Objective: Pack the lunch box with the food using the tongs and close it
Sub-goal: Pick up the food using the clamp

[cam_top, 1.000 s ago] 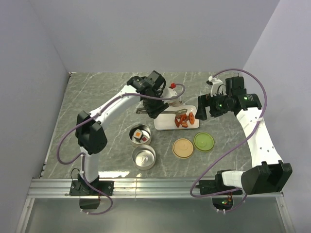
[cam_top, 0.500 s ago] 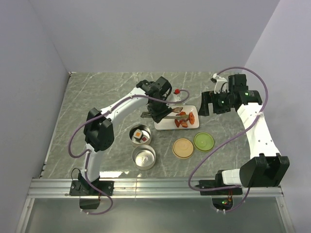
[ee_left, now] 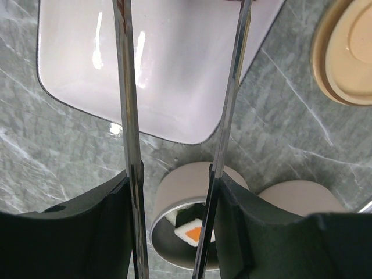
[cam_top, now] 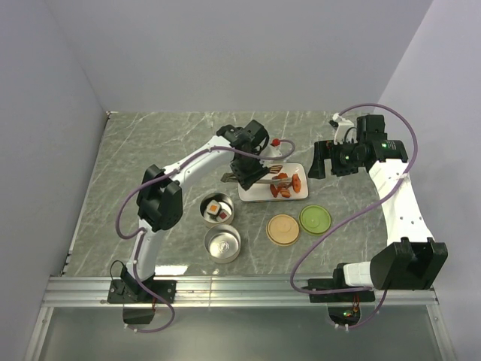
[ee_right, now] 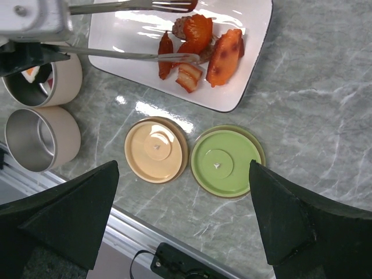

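Note:
My left gripper (cam_top: 245, 171) is shut on the tongs (cam_top: 267, 174), one black finger (ee_left: 99, 221) pressing on each silver arm (ee_left: 127, 87). The tongs reach right over the white plate (cam_top: 254, 194). Their tips stand apart, one over the orange-red food chunks (ee_right: 200, 40) and the other behind them. One round lunch box tin (cam_top: 218, 209) holds sushi pieces (ee_left: 195, 229); the other tin (cam_top: 222, 244) is empty. My right gripper (ee_right: 186, 232) hovers open to the right of the white plate, with nothing between its fingers.
A small red and white part of my left wrist shows behind the plate. The metal rail (cam_top: 240, 289) runs along the table's near edge, close to the empty tin. Grey walls close in the back and both sides.
The left arm has carried the tongs to the right, further over the plate and up to the orange-red chunks. The right gripper has drawn back to the right and stayed open.

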Available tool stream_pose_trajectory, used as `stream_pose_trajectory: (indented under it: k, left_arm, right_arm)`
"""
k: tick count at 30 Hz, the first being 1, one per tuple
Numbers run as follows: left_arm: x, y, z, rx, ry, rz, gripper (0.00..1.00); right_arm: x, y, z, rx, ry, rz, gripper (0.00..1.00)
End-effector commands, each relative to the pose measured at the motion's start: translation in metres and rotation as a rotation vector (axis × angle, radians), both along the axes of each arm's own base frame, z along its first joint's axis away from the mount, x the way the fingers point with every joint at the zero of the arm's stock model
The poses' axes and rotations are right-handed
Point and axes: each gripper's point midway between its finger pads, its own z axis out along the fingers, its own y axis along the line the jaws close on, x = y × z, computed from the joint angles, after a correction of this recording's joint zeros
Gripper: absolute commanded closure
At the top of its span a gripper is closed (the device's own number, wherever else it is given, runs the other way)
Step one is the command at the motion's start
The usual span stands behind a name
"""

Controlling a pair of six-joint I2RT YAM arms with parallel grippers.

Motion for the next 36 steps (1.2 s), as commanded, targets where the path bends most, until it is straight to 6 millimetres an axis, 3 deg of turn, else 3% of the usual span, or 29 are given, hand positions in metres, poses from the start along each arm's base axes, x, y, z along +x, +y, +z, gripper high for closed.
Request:
stream_pose_trajectory:
  k: [1,9,15,23,36]
  left_arm:
    - [0.015,-0.011,0.006,-0.022,-0.057,0.000,0.46]
    - [0.020,-0.015,-0.003,-0.002,-0.059,-0.004,0.47]
    - [0.023,-0.014,-0.001,0.000,-0.077,-0.006,0.55]
    - [0.022,-0.010,0.018,-0.015,-0.114,-0.007,0.61]
    - [0.018,-0.009,0.050,-0.065,-0.156,0.001,0.62]
  right_arm:
    - [0.008,0.003,0.019,0.032,-0.061,0.011,0.00]
    - [0.008,0.003,0.019,0.034,-0.057,0.015,0.00]
    - [0.009,0.005,0.018,0.041,-0.051,0.019,0.00]
    - [0.009,0.006,0.018,0.047,-0.048,0.024,0.00]
    - [0.007,0.006,0.019,0.046,-0.053,0.027,0.00]
